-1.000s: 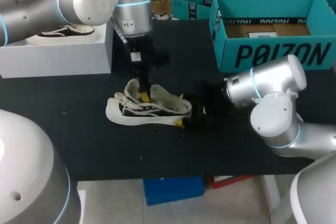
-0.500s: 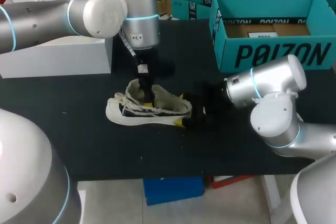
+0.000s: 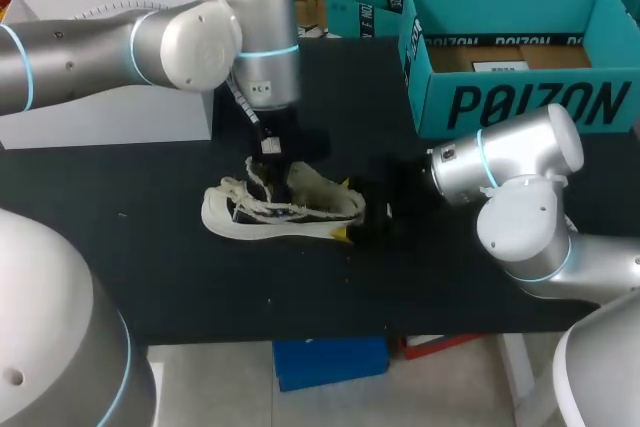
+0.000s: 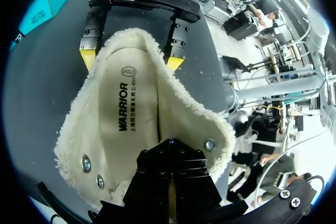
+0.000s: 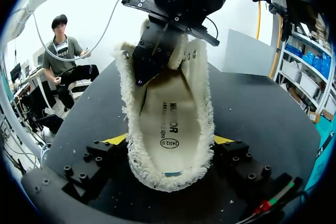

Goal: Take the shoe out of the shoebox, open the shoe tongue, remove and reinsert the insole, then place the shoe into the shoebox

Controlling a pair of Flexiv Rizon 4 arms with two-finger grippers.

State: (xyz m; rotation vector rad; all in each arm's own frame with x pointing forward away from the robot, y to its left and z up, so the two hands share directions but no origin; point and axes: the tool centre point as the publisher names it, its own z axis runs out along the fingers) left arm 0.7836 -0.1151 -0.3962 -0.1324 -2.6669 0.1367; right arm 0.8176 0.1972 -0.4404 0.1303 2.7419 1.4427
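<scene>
Our left arm (image 3: 110,32) enters from 10 o'clock; left gripper (image 3: 274,172) points straight down, fingers together. Our right arm (image 3: 520,197) enters from 4 o'clock; right gripper (image 3: 348,210) points toward 9 o'clock, clamping the shoe (image 3: 240,219) heel.

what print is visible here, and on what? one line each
Large dark brand lettering: front wall of the teal shoebox.
White label inside that shoebox: too small to read.
Dark brand word with a smaller line beside it: insole inside the shoe.
Oval stamp with digits: heel end of the insole.
Sticker on the left arm: too small to read.
</scene>
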